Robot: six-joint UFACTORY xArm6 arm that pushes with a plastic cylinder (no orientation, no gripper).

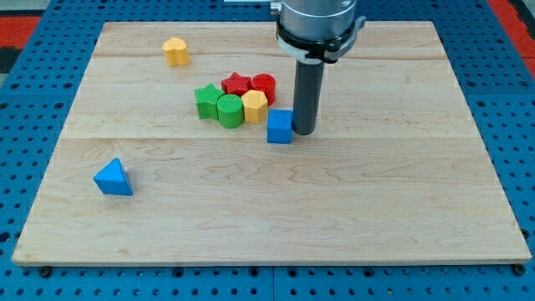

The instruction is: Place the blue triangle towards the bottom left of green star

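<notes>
The blue triangle lies at the view's lower left of the wooden board. The green star sits near the board's middle, at the left end of a cluster of blocks. The triangle is far to the lower left of the star, well apart from it. My tip is right of the cluster, touching or almost touching the right side of a blue cube. The tip is far from the blue triangle.
A green cylinder, a yellow hexagon, a red star and a red cylinder are packed right of the green star. A yellow block stands alone at the upper left. The board sits on a blue pegboard.
</notes>
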